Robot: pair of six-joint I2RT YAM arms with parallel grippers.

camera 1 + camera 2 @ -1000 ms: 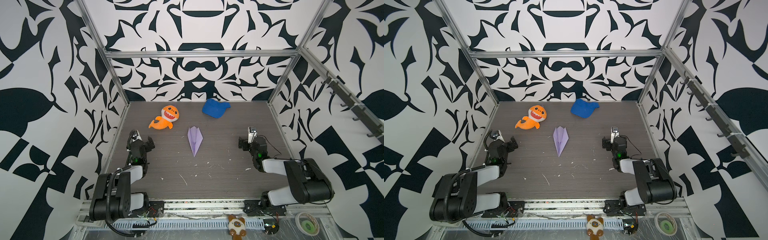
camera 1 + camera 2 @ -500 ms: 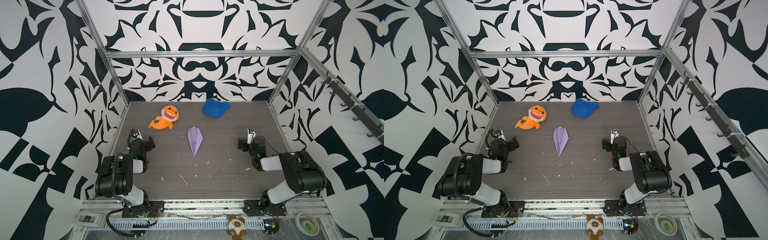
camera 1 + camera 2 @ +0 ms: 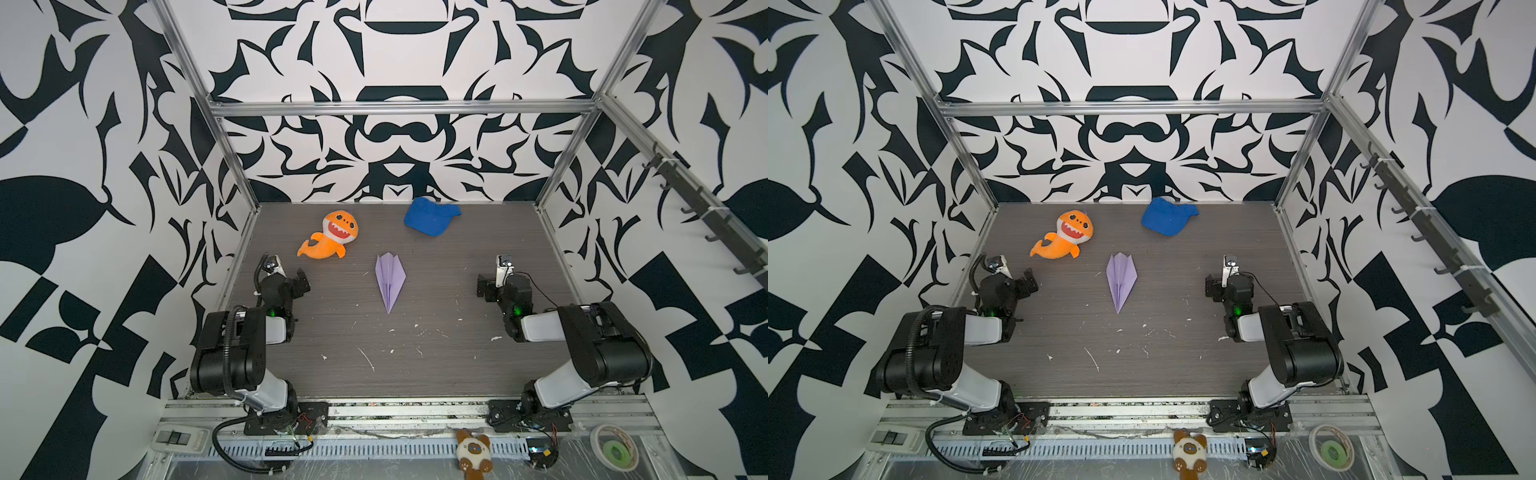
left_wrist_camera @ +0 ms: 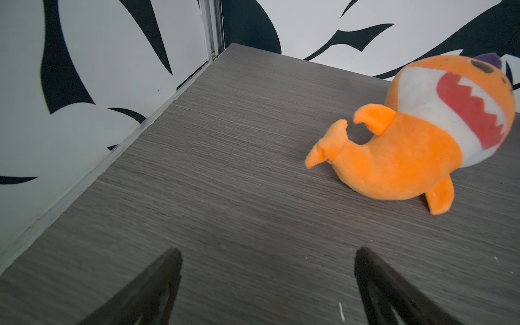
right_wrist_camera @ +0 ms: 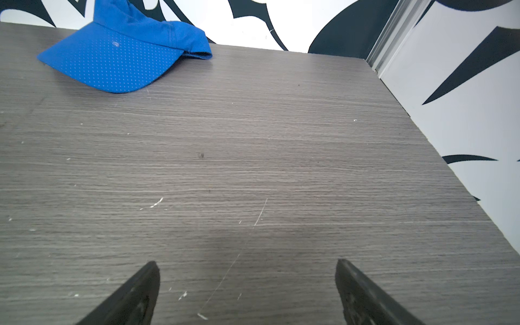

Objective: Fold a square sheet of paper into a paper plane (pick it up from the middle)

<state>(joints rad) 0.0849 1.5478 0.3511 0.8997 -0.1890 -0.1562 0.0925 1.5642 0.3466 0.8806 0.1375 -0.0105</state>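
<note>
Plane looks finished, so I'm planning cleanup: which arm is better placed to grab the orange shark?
Left, probably. The left gripper stands open with the shark just ahead; the right gripper faces the blue cap instead.

Bright, even light is falling from above, leaving only a faint soft shadow on the grey wood-grain worktop (image 5: 253, 140) before my right end effector (image 5: 247, 261). Both top views are stretching the black-and-white patterned walls (image 3: 83, 124) at their edges.

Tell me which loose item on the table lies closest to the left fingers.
The orange plush shark, just ahead of the left fingers; the pale-lavender paper plane lies farther right, the blue fabric cap farther still.
</note>
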